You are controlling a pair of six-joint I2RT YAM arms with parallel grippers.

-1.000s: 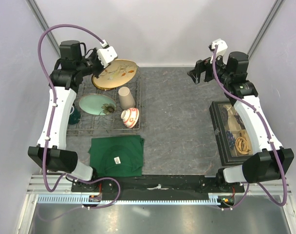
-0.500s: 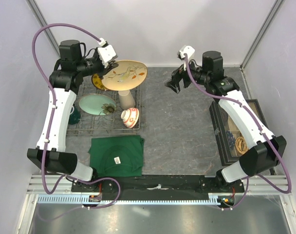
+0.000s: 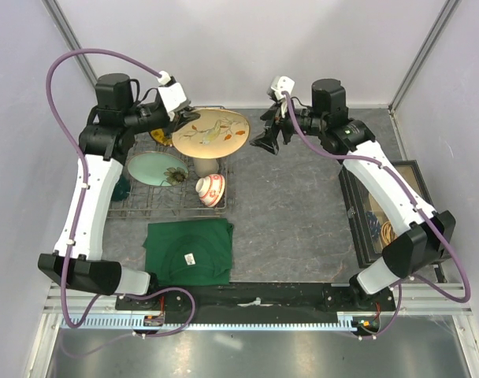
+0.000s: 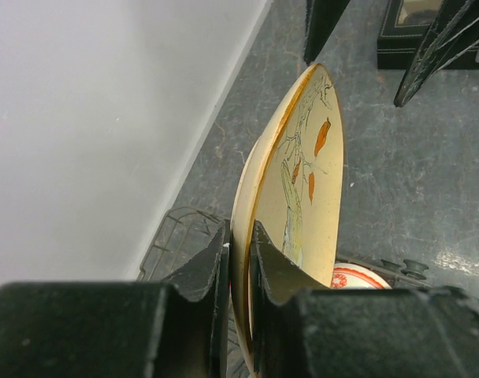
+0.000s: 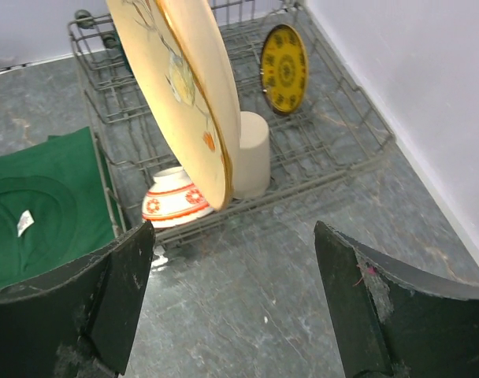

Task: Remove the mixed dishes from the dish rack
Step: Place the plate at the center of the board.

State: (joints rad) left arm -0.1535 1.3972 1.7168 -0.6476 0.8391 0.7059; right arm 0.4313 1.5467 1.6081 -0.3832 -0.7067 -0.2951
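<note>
**Unloading status: first of six dishes lifted, none yet set down.**
The large grey wire dish rack [image 3: 141, 203], count one, stands on the grey table [image 3: 302, 205] and holds five dishes. The sixth, the cream floral plate [image 3: 210, 133], is held tilted in the air over the rack's right side, with the left jaws pinching its rim. The right jaws are spread and sit near the plate's free edge without touching it, probably ready for a handover. Plates total three: this one, the pale teal plate [image 3: 155, 168] and the yellow-and-dark patterned plate [image 5: 284, 69], the last two both racked. There is also one tall beige cup [image 5: 251, 153], one small red-and-white bowl [image 3: 209, 187] and one dark green mug [image 3: 121, 187], which the left arm partly hides. Judged progress: all six placements remain.
</note>
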